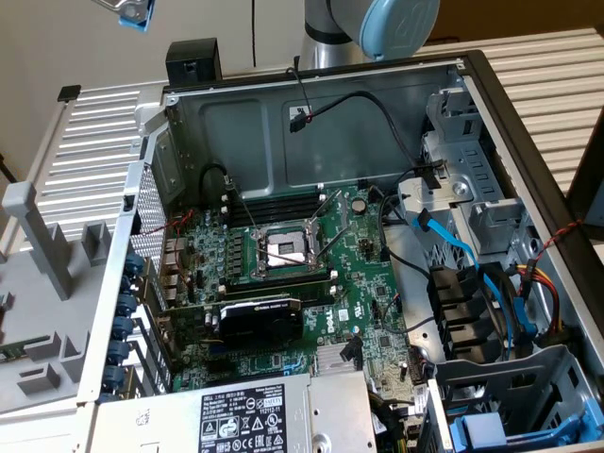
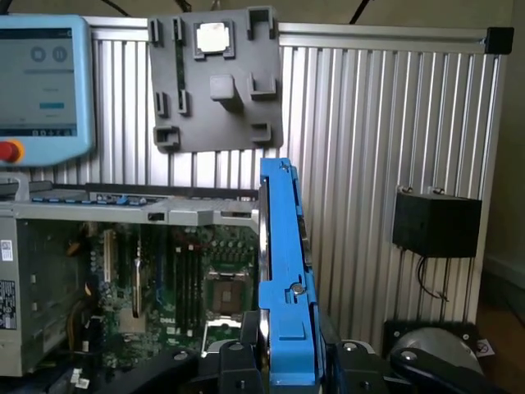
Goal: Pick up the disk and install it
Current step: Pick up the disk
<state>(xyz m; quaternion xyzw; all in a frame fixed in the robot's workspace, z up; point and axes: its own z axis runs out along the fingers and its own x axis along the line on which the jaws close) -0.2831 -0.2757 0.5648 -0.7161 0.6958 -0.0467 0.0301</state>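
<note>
The gripper (image 2: 287,351) is clamped on the disk (image 2: 283,246). A dark finger (image 2: 246,332) presses each broad face at the near end of the blue carrier frame. The disk stands edge-on to the wrist camera, so its thin blue side rail faces the lens and the grey metal body shows as a sliver beside it. Its long axis runs straight out from the fingers, away from the wrist, and its free short end points farthest from the gripper. Its flat faces are turned sideways, and the label cannot be seen.

The disk is outside the open computer case (image 1: 481,85) and touches no part of it. In the exterior view a blue-and-grey corner of the disk shows at the top edge, past the case's rear wall towards the exterior view's left.

Inside the case lies the motherboard (image 1: 283,274) with its bare processor socket (image 1: 286,250). A silver power supply (image 1: 245,415) sits at the case's near end. A bay at the case's corner on the exterior view's right holds blue plastic (image 1: 500,429).

Outside the case, the ribbed aluminium table (image 2: 369,123) carries a grey fixture plate (image 2: 215,98) and a black box (image 2: 435,223). A teach pendant (image 2: 41,82) is propped beyond the case.
</note>
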